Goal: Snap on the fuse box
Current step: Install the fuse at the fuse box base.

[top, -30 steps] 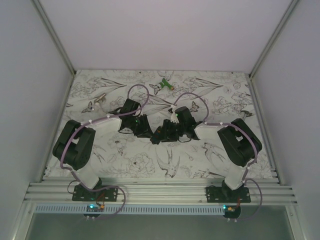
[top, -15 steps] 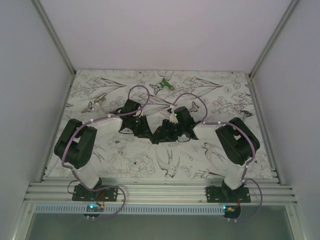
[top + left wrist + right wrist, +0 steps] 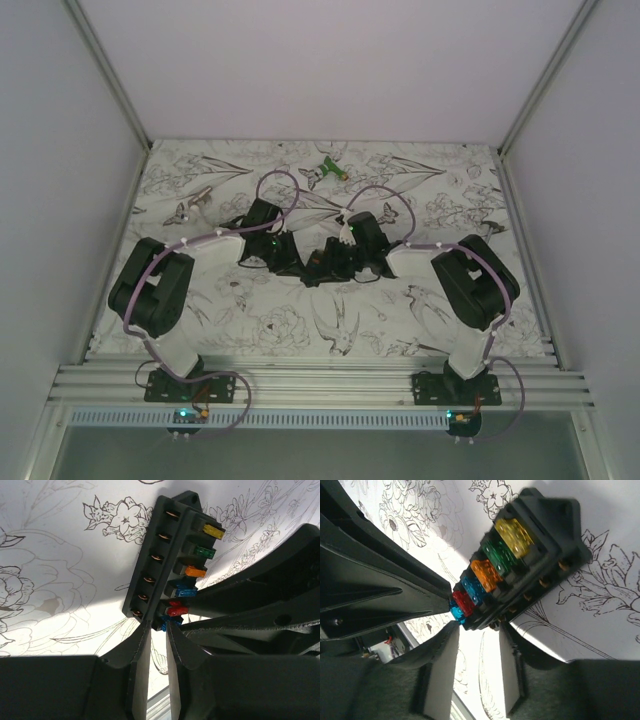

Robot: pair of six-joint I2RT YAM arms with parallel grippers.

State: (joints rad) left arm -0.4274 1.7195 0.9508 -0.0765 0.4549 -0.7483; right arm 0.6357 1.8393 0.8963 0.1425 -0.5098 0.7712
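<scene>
The left claw (image 3: 158, 630) is drawn narrow, its tips set against the near end of the fuse box (image 3: 167, 550); whether that end is actually pinched cannot be told. The right claw (image 3: 477, 642) is about a third open and still closing, with the same end of the box at its tips, and a grip there cannot be confirmed either. Compared with a second ago, the two claws are found closer together over the fuse box in the top view, the right wrist having been shifted slightly toward the left one. This is judged as the box being braced from both sides for the snap; no lid or mating part is seen, so that step is taken as not yet done.

The fuse box is a matt black moulded plastic oblong, apparently raised and tilted above the surface (image 3: 55, 585). Along one side glossy, translucent blade fuses (image 3: 486, 575) are seated: yellow, green, orange, blue, red, blue. Along the other side small brass terminals (image 3: 150, 580) are set in recesses. Under the box the surface is white, printed with line-drawn flowers. Beyond the fuse box, well apart, a green-and-white gadget (image 3: 328, 171) is seen.
</scene>
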